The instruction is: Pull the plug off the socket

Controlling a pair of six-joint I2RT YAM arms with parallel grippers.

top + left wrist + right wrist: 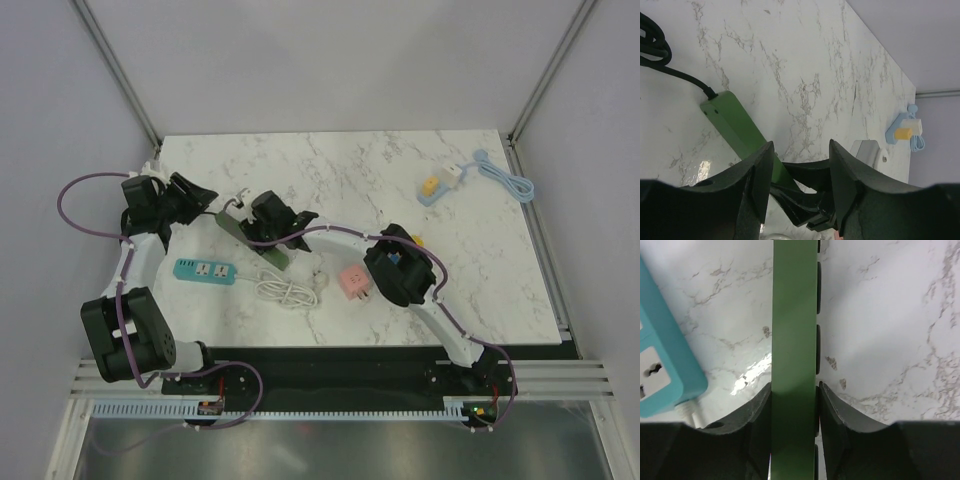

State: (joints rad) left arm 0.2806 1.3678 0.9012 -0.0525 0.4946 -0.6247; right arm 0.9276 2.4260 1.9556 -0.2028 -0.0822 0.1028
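While your right gripper (793, 390) clamps the green power strip (794, 315), your left gripper (801, 150) hovers beside the same strip with its jaws apart.

You have the strip lying slantwise on the marble table (350, 170), left of centre, with the right gripper's 2 fingers (759, 425) pressed against its long sides. You cannot tell from these views which plug sits in it. Its black cord (685, 77) leaves the end away from the right gripper. Your left fingers (752, 190) hold nothing, and neither of them is above the strip. Near the strip, toward you, lies a teal power strip (205, 270), then a coiled white cord (285, 291) and a pink cube socket (353, 282). Well apart, at the far right, you see a blue adapter (891, 136) carrying a yellow plug (903, 133).
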